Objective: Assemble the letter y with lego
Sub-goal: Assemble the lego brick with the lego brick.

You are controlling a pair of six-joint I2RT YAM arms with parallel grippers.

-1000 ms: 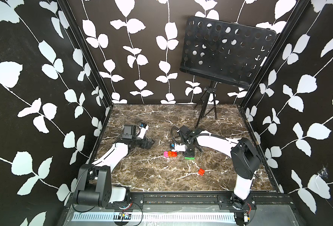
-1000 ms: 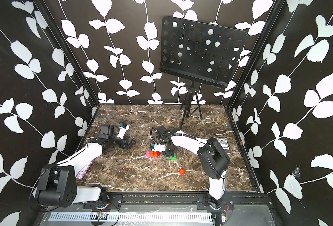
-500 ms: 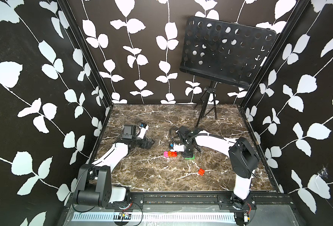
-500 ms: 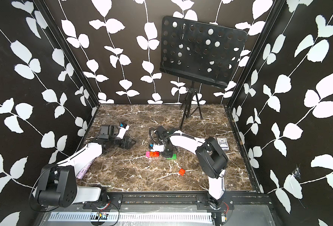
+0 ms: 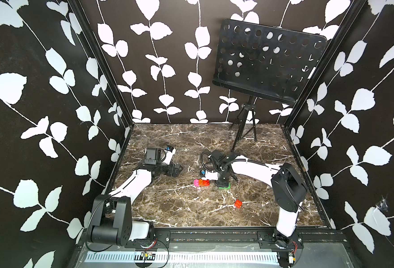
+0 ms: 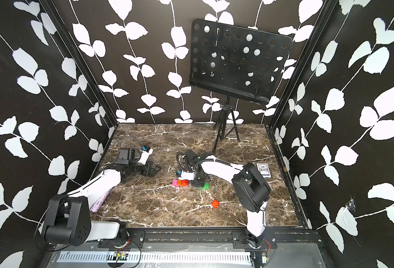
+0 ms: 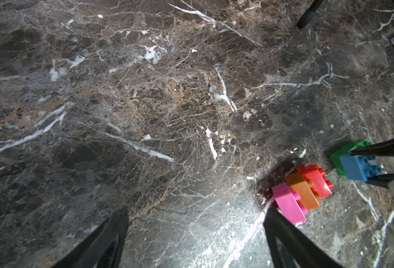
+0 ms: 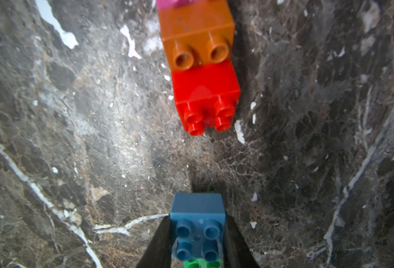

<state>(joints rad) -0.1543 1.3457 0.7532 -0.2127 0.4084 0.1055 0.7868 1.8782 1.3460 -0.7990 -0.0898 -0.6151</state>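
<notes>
A pink, orange and red brick stack (image 5: 201, 182) lies on its side on the marble floor, and shows close up in the right wrist view (image 8: 203, 76). Just right of it my right gripper (image 5: 222, 182) is shut on a blue brick (image 8: 197, 222). That blue brick sits on the green brick (image 5: 225, 185), whose studs show below it (image 8: 200, 263). A loose red brick (image 5: 238, 203) lies nearer the front. My left gripper (image 5: 177, 170) stands open and empty to the left; the pink brick (image 7: 286, 204) lies just beyond one of its fingers (image 7: 281, 232).
A black music stand on a tripod (image 5: 244, 130) stands at the back right. A deck of cards (image 6: 263, 170) lies by the right wall behind my right arm. Patterned walls close in three sides.
My right arm has edged slightly left, still gripping the blue brick on the green one. The left arm and the other bricks have not moved.
</notes>
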